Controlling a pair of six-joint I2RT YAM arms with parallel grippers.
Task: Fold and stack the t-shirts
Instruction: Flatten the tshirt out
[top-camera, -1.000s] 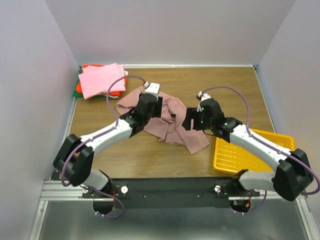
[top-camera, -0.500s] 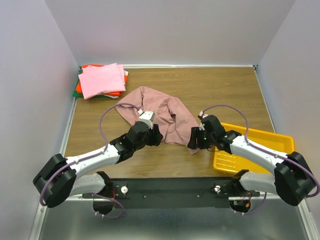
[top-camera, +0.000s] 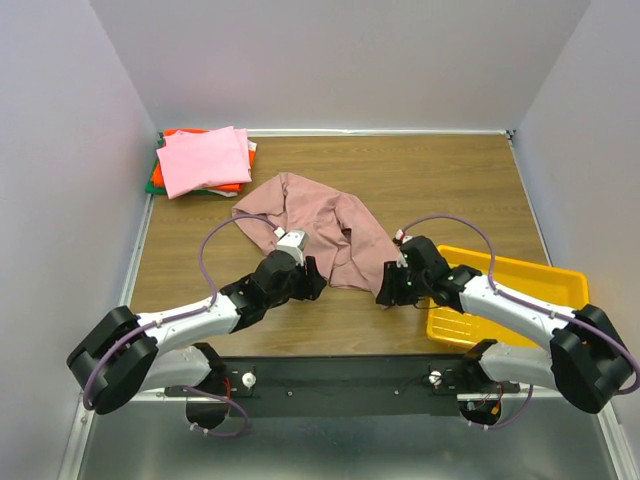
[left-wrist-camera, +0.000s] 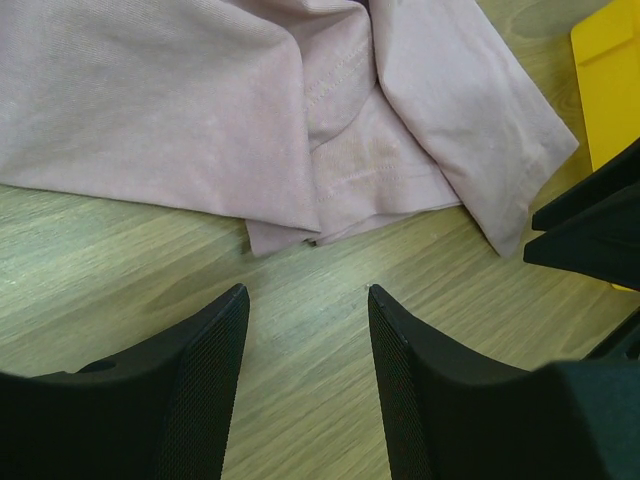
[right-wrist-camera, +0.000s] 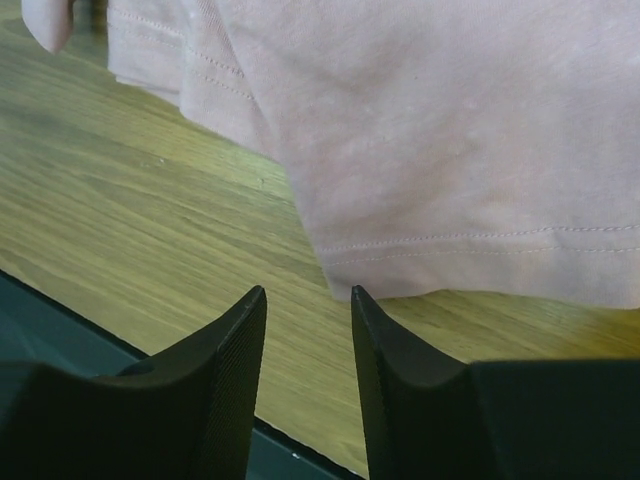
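Left pincer (left-wrist-camera: 306, 292), released with nothing between its jaws, is held low over the bare counter (top-camera: 440, 180). The folded t-shirts (top-camera: 205, 160), bright pink on top, are stacked well apart from it in the far-left corner. The mauve-pink t-shirt (top-camera: 320, 225) lies crumpled at mid-counter, its near edge just beyond the left tips. Right pincer (right-wrist-camera: 307, 292), also released and empty, points at the shirt's near-right hem without touching it. The yellow tray (top-camera: 540, 272) lies at the right.

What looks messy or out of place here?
The mauve-pink t-shirt lies crumpled and unfolded in the middle, while the other t-shirts sit folded in a stack at the far left corner. Nothing looks spilled or damaged.
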